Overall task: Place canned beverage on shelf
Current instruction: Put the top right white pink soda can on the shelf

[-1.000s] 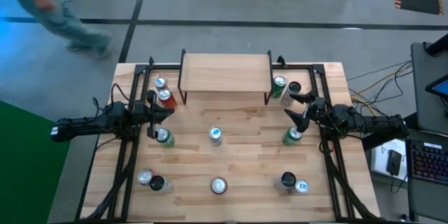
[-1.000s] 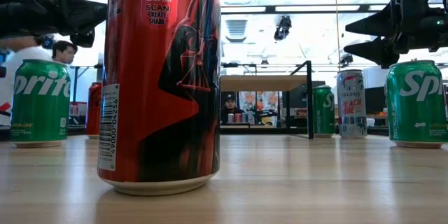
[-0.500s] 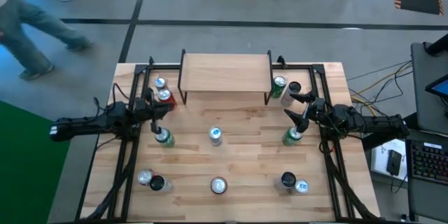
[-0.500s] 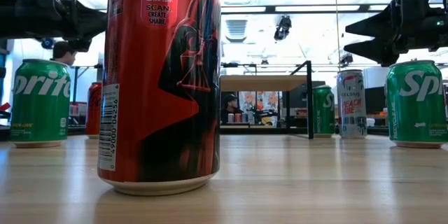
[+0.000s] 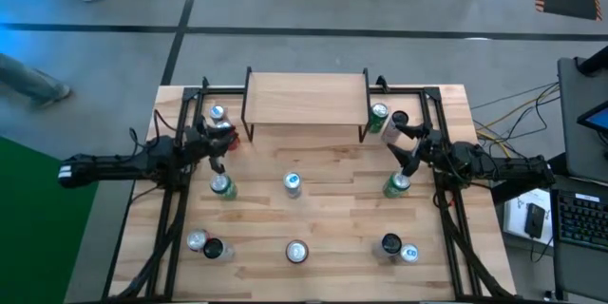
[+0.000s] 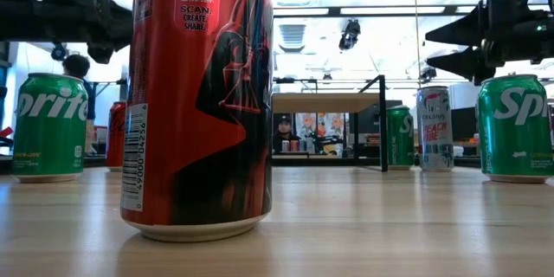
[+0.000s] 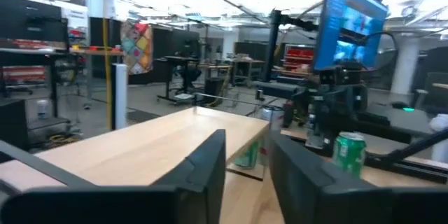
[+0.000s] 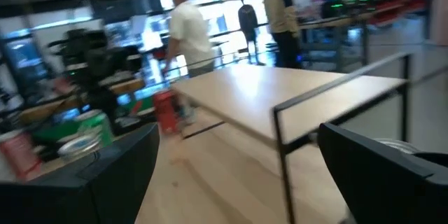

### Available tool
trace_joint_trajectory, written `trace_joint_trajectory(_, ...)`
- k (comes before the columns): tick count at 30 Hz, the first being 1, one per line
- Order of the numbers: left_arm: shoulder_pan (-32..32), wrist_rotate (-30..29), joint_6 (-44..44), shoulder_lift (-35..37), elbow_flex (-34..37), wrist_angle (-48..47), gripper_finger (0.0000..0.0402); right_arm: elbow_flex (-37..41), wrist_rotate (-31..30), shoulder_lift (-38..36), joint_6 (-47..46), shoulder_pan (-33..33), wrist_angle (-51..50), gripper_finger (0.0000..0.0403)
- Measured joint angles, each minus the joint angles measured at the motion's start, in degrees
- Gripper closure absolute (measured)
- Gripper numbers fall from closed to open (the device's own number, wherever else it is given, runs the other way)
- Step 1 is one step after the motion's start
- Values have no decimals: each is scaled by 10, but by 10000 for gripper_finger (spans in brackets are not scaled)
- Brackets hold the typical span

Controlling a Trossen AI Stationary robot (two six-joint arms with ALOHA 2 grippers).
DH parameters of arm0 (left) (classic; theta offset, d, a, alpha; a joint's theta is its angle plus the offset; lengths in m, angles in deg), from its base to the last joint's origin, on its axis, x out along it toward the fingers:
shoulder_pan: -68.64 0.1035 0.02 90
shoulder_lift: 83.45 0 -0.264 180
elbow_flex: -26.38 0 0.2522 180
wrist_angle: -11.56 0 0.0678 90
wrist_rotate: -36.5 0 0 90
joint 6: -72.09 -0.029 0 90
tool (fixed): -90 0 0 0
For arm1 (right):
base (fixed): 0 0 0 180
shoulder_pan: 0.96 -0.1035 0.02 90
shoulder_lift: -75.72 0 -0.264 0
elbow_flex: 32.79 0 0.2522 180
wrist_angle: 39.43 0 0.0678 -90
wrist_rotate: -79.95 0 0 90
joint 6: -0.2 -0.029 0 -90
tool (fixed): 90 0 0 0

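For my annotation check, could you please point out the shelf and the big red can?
shelf (image 5: 306, 98), high view, middle of its wooden top.
big red can (image 6: 201, 95), low view, middle of its side.

The wooden table (image 5: 332, 209) fills the middle of the high view, with black rails along its left and right sides. At its upper edge stands the shelf (image 5: 306, 98), a light-wood top on thin black legs, nothing on it.

Cans stand on the tabletop:
- Upper left: a silver-topped can (image 5: 218, 114) and a red can (image 5: 224, 130) just beside it.
- Left of centre: a green can (image 5: 221, 186).
- Centre: a can (image 5: 293, 184).
- Upper right: a green can (image 5: 379, 116) and a pale one with a dark top (image 5: 399, 120).
- Right: a green can (image 5: 396, 185).
- Lower left: two cans (image 5: 203, 244).
- Lower middle: the red can (image 6: 197, 95) looming in the low view.
- Lower right: two cans (image 5: 399, 247).
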Motion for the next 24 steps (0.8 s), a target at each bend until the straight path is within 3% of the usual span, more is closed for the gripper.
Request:
trace_joint_trajectory(4,0,-50,2,-30,-20,-1,277,0,-33,0,-17,0,6,24)
trace_joint_trajectory(12,1,-58,-13,-87,-42,4,271,0,-33,0,-25,0,11,24)
trace_joint_trajectory(17,1,-104,-12,-115,-72,15,268,0,-33,0,-10,0,44,24)
trace_joint_trajectory(24,1,-101,-15,-163,-93,10,212,0,-34,0,47,0,124,24)
